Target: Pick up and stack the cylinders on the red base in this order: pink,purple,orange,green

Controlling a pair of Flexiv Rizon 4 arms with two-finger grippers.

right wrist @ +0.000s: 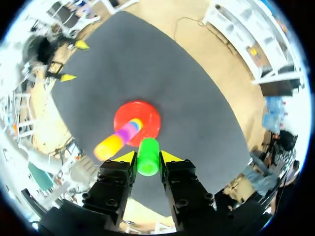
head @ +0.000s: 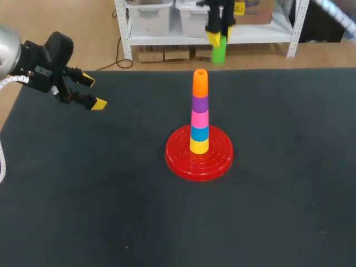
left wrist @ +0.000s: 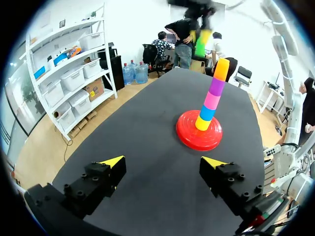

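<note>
My left jaws hang open and empty at the tabletop's (head: 83, 194) left, so I should centre the green cylinder (head: 219, 49), clamped in my right jaws up high, over the orange cylinder (head: 200, 83) topping the red base's (head: 179, 160) stack, then lower it straight.

1. No word, number or sign can be read on the counter (head: 83, 194), the red base (head: 183, 162) or the stacked cylinders (head: 200, 114).
2. The left hand (head: 93, 92) bears small pale marks on its black body, too small to read.
</note>
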